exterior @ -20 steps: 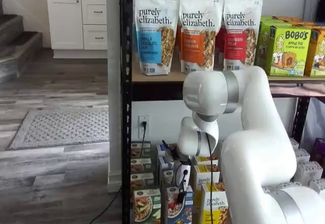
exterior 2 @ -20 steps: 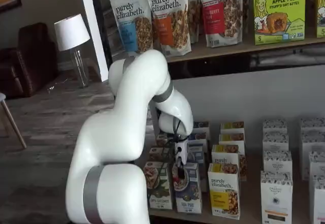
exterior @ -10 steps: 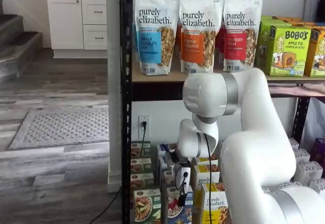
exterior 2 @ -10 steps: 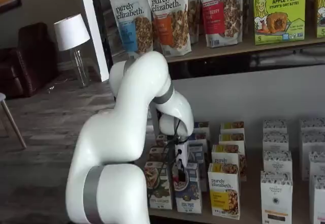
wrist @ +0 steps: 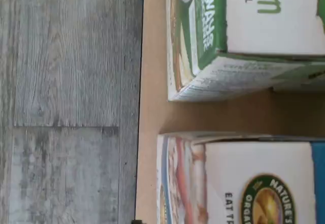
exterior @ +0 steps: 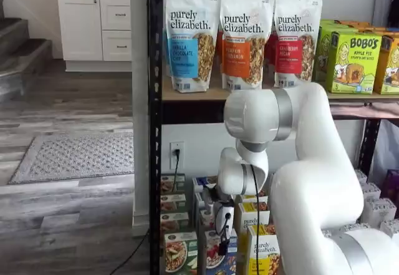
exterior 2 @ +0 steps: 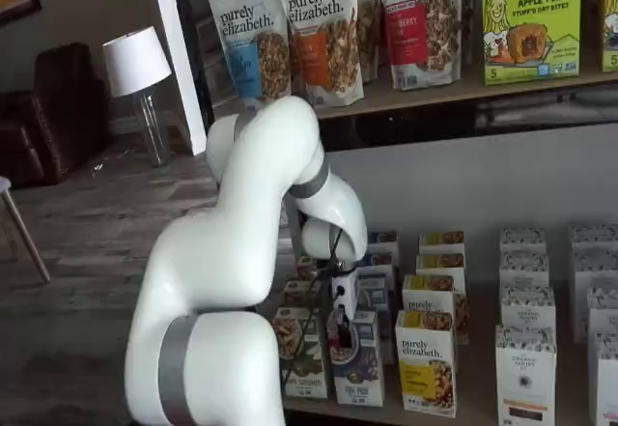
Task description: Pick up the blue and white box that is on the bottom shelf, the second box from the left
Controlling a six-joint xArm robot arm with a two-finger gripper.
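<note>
blue and white box (exterior 2: 356, 358) stands at the front edge of the bottom shelf (wrist: 152, 107), between a green-fronted box (exterior 2: 301, 354) and a yellow box (exterior 2: 426, 361). gripper (exterior 2: 340, 322) hangs at its upper front; fingers likely spread, not pinching anything. grasp and lift remain.

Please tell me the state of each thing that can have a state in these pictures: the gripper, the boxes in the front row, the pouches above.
Gripper: at the upper front of the blue box, holding nothing; wide open.
Blue box: upright on the bottom shelf, closed, not gripped.
Green box: upright beside it, closed, a gap between them in the wrist view.
Yellow box: upright, closed.
Granola pouches: standing on the upper shelf, sealed.
</note>
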